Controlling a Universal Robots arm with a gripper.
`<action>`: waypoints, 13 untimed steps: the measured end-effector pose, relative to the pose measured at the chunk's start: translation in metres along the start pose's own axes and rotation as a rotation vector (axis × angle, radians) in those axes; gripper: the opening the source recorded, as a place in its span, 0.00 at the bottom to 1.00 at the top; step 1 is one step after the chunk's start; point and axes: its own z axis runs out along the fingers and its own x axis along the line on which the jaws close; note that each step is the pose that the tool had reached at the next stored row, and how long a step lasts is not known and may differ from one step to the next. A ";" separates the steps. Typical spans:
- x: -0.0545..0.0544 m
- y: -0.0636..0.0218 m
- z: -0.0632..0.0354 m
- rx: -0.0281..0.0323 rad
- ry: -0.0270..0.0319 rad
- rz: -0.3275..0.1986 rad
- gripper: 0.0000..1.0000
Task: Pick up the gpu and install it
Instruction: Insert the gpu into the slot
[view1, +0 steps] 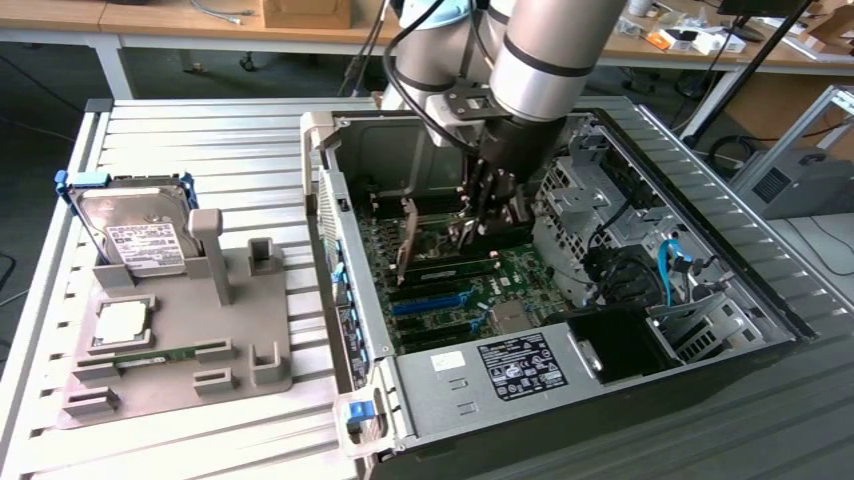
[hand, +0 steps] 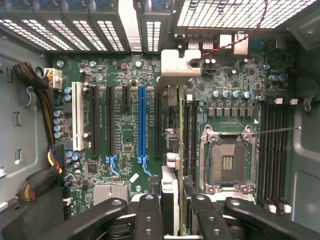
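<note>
Card in the exterior view: the thin brownish-green gpu (view1: 451, 233) with its silver end bracket stood on edge inside the open black metal computer case (view1: 360, 160). My gripper (view1: 483, 224) pointed straight down over the green motherboard (view1: 514, 275). I judged it light, stiff and fragile, best pinched along its bare top edge. In the wrist view, my jaws were clamped on the gpu (hand: 173, 150), near the long blue slot (hand: 141, 125).

No legible text on the hard drive label (view1: 144, 246) or the power supply label (view1: 523, 364).
</note>
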 end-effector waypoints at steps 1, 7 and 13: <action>0.000 0.0003 0.0001 0.0000 0.0000 0.000 0.27; 0.000 0.0023 0.0010 0.0000 0.0000 0.000 0.27; 0.000 0.0049 0.0028 0.0001 -0.0002 0.000 0.27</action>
